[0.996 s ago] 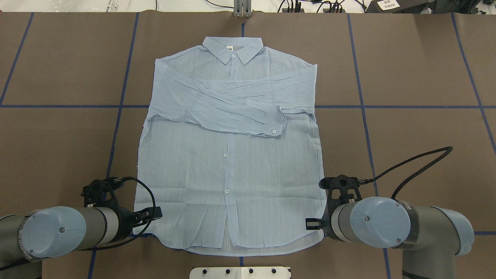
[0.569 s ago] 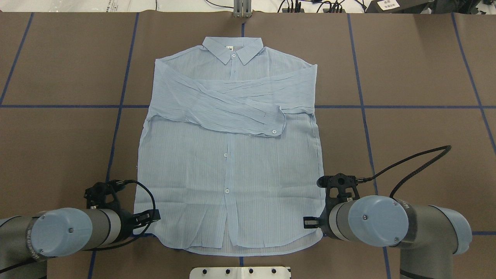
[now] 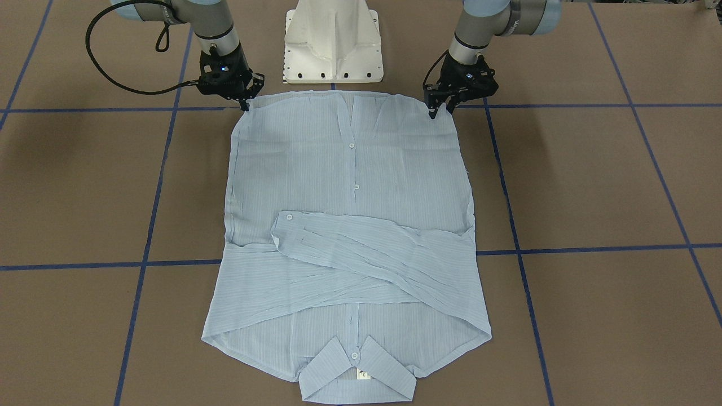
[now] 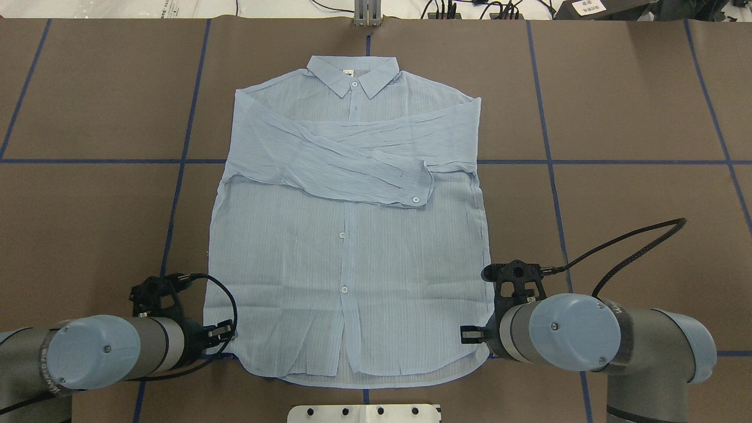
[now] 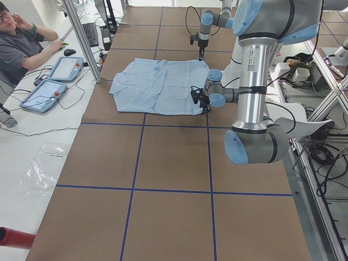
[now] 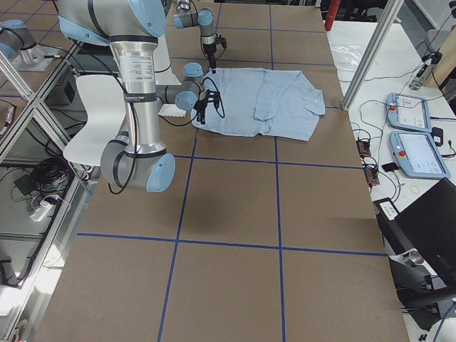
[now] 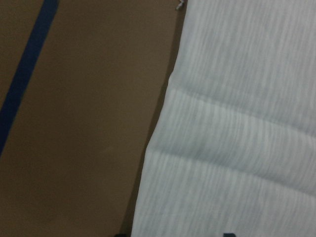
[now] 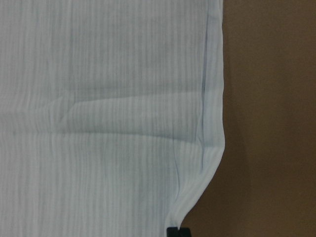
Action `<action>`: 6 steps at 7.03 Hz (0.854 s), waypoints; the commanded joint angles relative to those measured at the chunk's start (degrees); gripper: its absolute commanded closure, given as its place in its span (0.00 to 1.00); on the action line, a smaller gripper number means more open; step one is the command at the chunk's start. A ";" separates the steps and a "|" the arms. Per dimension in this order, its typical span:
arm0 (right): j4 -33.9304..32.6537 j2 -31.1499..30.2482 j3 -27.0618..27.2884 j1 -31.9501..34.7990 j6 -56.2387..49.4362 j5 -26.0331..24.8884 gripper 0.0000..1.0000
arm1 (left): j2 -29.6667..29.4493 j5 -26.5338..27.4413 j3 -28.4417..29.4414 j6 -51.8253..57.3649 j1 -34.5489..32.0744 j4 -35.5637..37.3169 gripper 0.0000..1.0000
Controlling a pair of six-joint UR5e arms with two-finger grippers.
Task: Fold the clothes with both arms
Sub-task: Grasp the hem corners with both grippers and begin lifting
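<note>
Two grippers, one shirt point(image 3: 350, 186): the right gripper point(image 3: 246, 105) pinches a hem corner, fingertips pressed together on the cloth; the left gripper point(image 3: 441, 110) stands spread over the other corner. Sleeves crossed, the shirt lies flat on a brown table point(image 3: 592, 186) gridded with blue tape point(image 3: 564, 249), hem nearest the base point(image 3: 333, 39), with brown surface wide on both sides

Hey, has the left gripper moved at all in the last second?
Yes. In the overhead view the left gripper has come down slightly at the shirt's hem corner.
</note>
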 commanded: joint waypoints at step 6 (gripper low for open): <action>0.00 0.00 -0.08 0.43 -0.07 0.00 1.00 | 0.07 0.17 -1.18 0.06 0.04 0.07 1.00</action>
